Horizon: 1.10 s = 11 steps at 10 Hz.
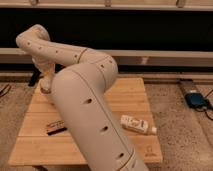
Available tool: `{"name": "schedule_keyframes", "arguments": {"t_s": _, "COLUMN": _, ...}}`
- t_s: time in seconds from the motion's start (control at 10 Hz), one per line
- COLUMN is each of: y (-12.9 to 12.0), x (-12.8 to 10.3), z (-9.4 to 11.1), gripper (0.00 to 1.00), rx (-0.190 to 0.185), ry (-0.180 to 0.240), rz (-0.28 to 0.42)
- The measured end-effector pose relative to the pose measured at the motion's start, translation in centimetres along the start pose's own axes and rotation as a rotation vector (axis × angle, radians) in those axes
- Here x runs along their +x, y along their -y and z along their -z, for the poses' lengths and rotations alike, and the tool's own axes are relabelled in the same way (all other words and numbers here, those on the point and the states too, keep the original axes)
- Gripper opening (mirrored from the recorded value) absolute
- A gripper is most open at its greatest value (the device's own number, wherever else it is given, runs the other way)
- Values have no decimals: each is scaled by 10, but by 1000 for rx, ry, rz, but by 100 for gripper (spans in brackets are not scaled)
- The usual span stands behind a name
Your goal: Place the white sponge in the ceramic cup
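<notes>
Where the arm bends, the end effector (46,89) overhangs the wooden table (131,95).

Gripper (46,86) sits low at the far-left corner of the desk (131,99). I can't pick out the white sponge or the ceramic cup; my arm (85,107) blocks that corner.

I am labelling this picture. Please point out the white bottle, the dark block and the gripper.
white bottle (135,124): camera view, middle of body.
dark block (56,127): camera view, top face.
gripper (46,88): camera view, at table's far-left edge, lower end.
</notes>
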Motion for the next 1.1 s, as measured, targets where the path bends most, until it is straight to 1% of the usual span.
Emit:
{"name": "schedule_keyframes", "arguments": {"t_s": 0.1, "y": 2, "x": 3, "z": -1, "gripper": 80, "rx": 5, "ry": -12, "rz": 4}}
{"name": "schedule_keyframes", "arguments": {"t_s": 0.2, "y": 2, "x": 4, "z": -1, "gripper": 80, "rx": 10, "ry": -16, "rz": 10}}
{"name": "schedule_keyframes", "arguments": {"t_s": 0.6, "y": 1, "x": 4, "z": 3, "gripper": 80, "rx": 24, "ry": -24, "rz": 25}}
{"name": "schedule_keyframes", "arguments": {"t_s": 1.0, "y": -4, "x": 3, "z": 9, "gripper": 80, "rx": 20, "ry": 1, "rz": 26}}
{"name": "schedule_keyframes", "arguments": {"t_s": 1.1, "y": -4, "x": 4, "z": 10, "gripper": 80, "rx": 3, "ry": 20, "rz": 8}}
